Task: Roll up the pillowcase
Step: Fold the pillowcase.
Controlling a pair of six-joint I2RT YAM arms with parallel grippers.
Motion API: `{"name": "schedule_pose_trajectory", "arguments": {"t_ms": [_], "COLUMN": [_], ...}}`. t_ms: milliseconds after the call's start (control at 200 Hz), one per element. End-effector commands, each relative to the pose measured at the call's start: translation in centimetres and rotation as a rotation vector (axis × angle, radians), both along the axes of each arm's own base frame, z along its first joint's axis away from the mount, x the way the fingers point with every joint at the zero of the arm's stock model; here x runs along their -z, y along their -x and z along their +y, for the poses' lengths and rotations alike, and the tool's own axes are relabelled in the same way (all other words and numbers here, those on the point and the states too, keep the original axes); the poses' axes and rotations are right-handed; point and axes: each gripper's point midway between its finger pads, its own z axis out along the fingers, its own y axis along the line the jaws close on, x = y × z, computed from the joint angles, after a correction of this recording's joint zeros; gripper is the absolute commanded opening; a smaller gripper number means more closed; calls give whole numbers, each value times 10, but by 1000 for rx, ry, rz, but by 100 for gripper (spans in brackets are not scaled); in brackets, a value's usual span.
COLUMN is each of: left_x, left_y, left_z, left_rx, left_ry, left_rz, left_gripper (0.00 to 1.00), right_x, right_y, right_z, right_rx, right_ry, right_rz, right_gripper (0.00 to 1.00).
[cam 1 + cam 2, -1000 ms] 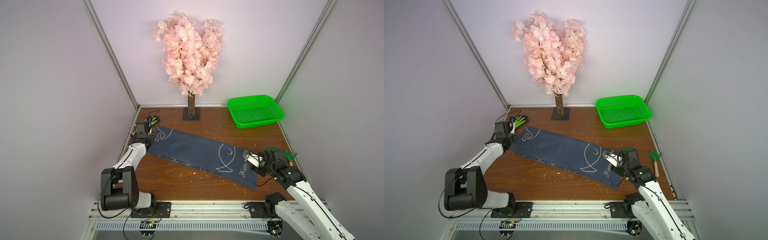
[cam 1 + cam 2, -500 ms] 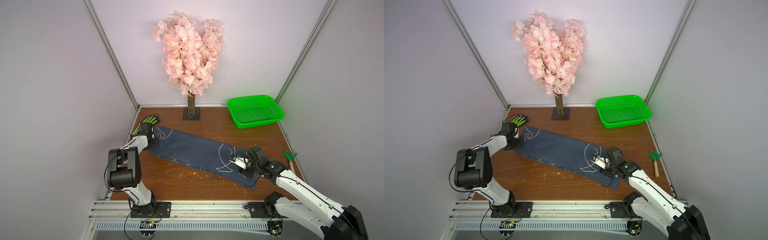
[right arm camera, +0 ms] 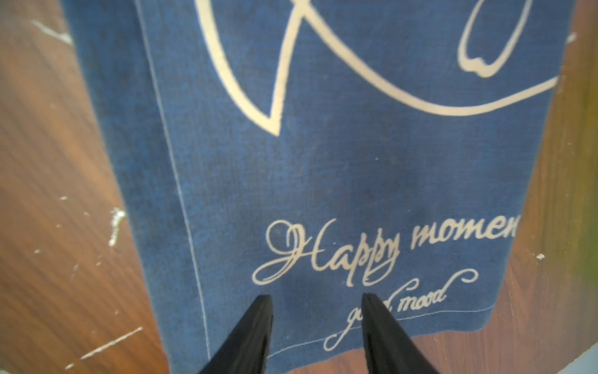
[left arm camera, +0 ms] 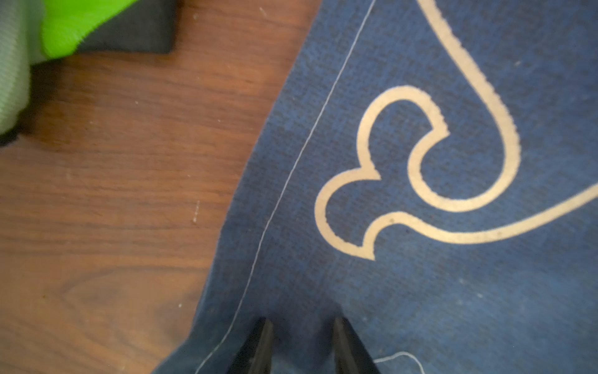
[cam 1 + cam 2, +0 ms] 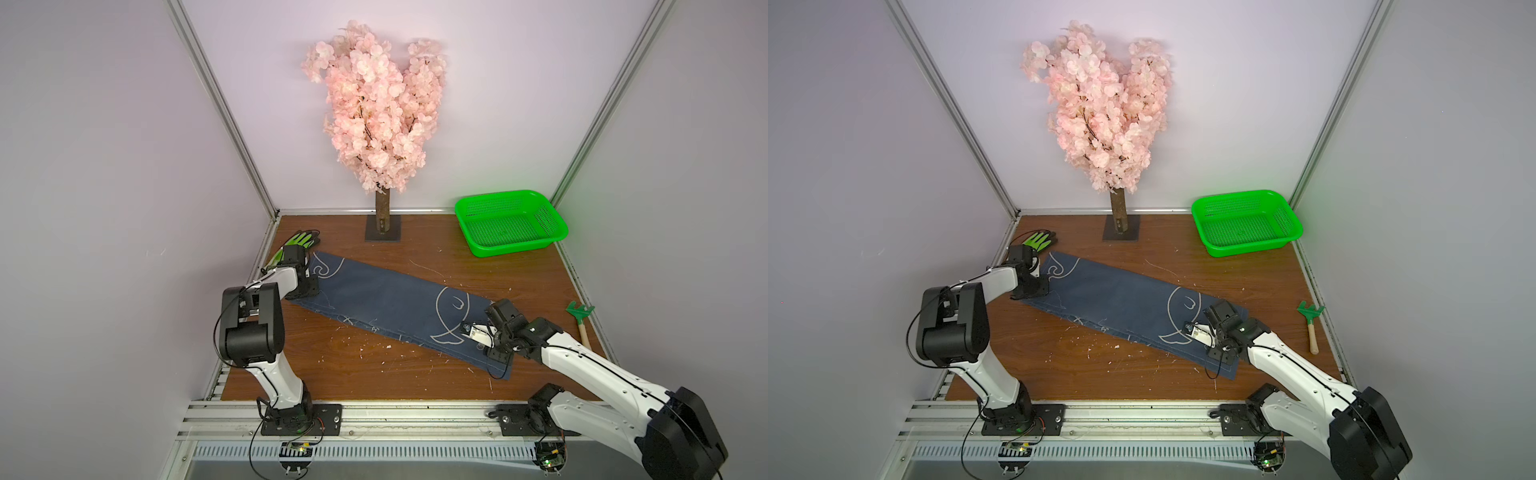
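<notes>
1. In both top views the pillowcase lies flat, slanted across the table; my left arm reaches its end by the glove, my right arm the opposite end.
2. Left wrist: my left gripper has its fingers apart, over the pillowcase just inside the seam.
3. Right wrist: my right gripper has its fingers apart over the cursive lettering near the hem.

Brown wooden table, navy pillowcase lying flat, green glove, blossom tree, green basket, small rake
</notes>
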Motion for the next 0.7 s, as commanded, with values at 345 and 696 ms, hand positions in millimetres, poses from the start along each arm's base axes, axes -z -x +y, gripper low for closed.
{"name": "schedule_pose_trajectory", "arguments": {"t_ms": [345, 696], "left_x": [-2, -19], "left_y": [16, 13], "left_z": [31, 56], "left_rx": [-42, -85], "left_ry": [-127, -198], "left_rz": [57, 68], "left_gripper": [43, 49], "right_x": [31, -11], "right_y": [26, -7], "right_z": [-18, -5], "right_rx": [-102, 35], "right_ry": [180, 76], "right_rz": [76, -83], "right_gripper": [54, 57]}}
